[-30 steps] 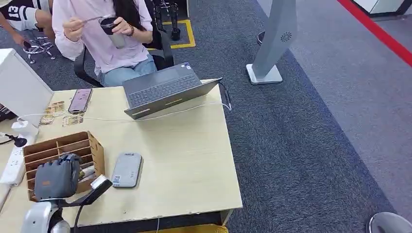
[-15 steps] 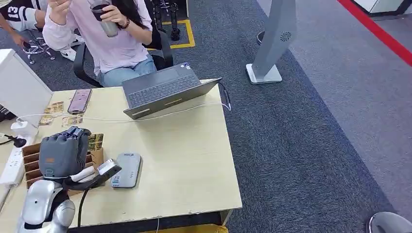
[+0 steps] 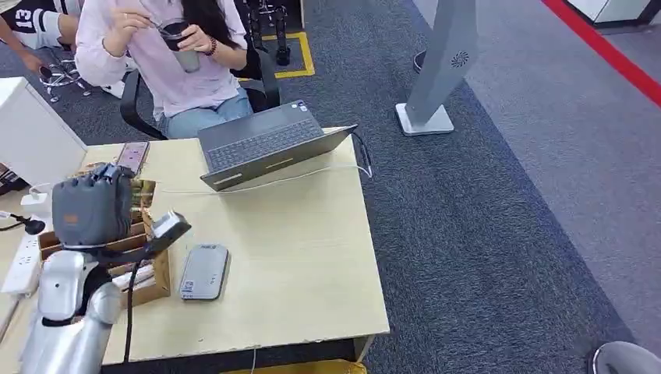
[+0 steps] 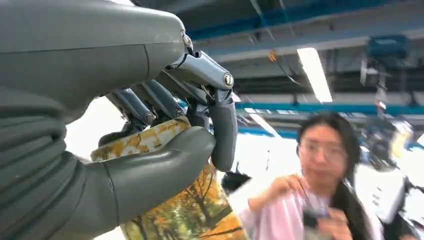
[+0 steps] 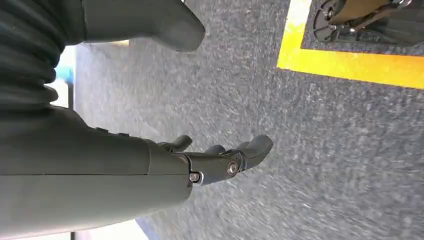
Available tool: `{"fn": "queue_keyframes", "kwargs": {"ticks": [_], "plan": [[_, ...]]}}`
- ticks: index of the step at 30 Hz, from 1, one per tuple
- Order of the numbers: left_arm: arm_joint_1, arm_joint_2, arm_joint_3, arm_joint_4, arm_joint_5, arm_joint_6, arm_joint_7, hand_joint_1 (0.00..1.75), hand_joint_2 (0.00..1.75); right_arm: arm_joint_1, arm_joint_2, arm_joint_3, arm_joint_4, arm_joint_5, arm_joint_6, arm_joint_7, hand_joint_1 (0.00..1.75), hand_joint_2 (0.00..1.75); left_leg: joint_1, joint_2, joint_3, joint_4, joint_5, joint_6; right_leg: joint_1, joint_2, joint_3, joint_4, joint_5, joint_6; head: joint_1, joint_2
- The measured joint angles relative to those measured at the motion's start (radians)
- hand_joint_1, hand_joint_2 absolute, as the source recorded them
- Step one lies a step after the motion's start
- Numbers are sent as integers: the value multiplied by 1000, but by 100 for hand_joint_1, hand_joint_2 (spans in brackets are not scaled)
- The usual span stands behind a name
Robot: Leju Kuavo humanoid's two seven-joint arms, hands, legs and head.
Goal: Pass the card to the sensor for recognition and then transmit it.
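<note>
My left hand (image 3: 92,209) is raised above the wooden card box (image 3: 150,271) at the table's left side. It pinches a card printed with yellow autumn trees (image 4: 186,210) between thumb and fingers; in the head view a sliver of the card (image 3: 143,189) shows beside the hand. The grey flat sensor (image 3: 204,271) lies on the table to the right of the box, nearer than the hand and apart from it. My right hand (image 5: 220,160) hangs over grey carpet with its fingers apart and nothing in it.
A person (image 3: 175,70) sits across the table (image 3: 312,257) holding a cup. An open laptop (image 3: 265,144), a phone (image 3: 132,156) and a white cable lie at the far side. A power strip (image 3: 19,265) lies at the left. A grey pillar stand (image 3: 436,70) is on the carpet.
My left hand has lifted out of the wooden box with the card and moved up and toward the table's far side. The person raised the cup, then lowered it.
</note>
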Motion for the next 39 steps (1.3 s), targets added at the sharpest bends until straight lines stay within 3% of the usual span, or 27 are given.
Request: {"fn": "queue_keyframes", "kwargs": {"ticks": [4, 10, 17, 27, 36, 37, 39], "plan": [[-227, -37, 0, 229, -40, 46, 31, 175, 175, -37, 11, 37, 0, 21, 10, 28, 0, 175, 0, 1, 0, 0, 3, -1, 0, 0, 0, 1, 3, 0, 0, 0], [-418, -79, 0, 447, -84, 53, 82, 175, 175, -60, 22, 65, 0, 29, 10, 44, 0, 175, 0, 1, 0, 0, 3, 0, 0, 1, -1, 1, 3, 0, 0, 0], [-470, -100, 0, 541, -87, 59, 82, 175, 175, -62, 24, 82, 0, 29, 10, 45, 0, 175, 0, 1, -1, -1, 3, 0, 0, 1, -1, 1, 3, 0, 0, 0], [-481, -108, 0, 579, -89, 60, 82, 175, 175, -62, 24, 86, 0, 29, 10, 45, 0, 175, 0, 1, -1, -1, 3, -1, 0, 1, -1, 1, 3, 0, 0, 0], [-529, -108, 0, 656, -121, 50, 140, 175, 175, -66, 30, 89, 0, 31, 15, 58, 0, 175, 0, 1, -1, -1, 3, -1, 0, 1, -2, 1, 3, 0, 0, 0], [-535, -109, 0, 667, -123, 50, 141, 0, 175, -67, 31, 89, 0, 32, 15, 59, 0, 175, 0, 1, -1, -1, 3, -1, 0, 1, -2, 1, 3, 0, 0, 0], [-543, -109, 0, 687, -126, 51, 150, 0, 175, -70, 32, 90, 0, 32, 15, 59, 0, 175, 0, 1, -1, -1, 3, -1, 0, 1, -2, 1, 3, 0, 0, 0]]}}
